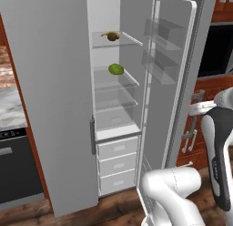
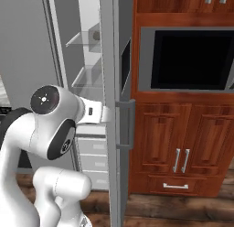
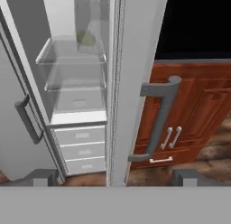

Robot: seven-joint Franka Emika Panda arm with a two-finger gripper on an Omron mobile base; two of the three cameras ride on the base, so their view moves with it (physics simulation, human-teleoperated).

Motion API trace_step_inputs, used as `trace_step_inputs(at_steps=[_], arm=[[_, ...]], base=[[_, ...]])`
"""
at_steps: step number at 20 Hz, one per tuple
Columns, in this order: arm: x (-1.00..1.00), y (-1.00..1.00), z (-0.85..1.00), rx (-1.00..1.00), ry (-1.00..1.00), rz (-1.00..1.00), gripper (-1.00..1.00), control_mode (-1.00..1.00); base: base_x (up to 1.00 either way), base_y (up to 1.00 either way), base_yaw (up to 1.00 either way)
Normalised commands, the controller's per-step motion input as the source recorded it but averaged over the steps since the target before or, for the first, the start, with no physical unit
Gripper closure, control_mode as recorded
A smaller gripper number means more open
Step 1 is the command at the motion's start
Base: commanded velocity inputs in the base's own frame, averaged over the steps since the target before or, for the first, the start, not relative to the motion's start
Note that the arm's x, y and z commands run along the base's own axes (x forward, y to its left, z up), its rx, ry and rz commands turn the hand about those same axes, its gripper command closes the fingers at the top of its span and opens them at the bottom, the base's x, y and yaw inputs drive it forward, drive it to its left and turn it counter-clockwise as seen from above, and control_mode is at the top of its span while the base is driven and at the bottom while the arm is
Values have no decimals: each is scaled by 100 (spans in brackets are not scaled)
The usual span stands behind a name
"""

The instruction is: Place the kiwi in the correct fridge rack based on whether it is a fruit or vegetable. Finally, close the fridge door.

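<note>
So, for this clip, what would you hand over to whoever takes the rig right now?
Hand: open, holding nothing, facing the edge of the open fridge door.
Kiwi: resting on the top fridge rack, with a green oval on the shelf below.
Done: kiwi placed.
Left: swing the door shut, probably by its bar handle.
</note>
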Motion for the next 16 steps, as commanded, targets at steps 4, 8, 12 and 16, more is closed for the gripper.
trace_step_inputs(at_steps=[4,8,12,16], arm=[[0,-71,0,9,-6,-7,-100,-100],[0,-67,0,9,-12,-3,-100,-100],[32,-65,0,11,-5,-2,-100,-100],[51,-69,0,22,3,-2,-100,-100]], base=[[0,0,0],[0,0,0],[0,0,0],[0,0,0]])
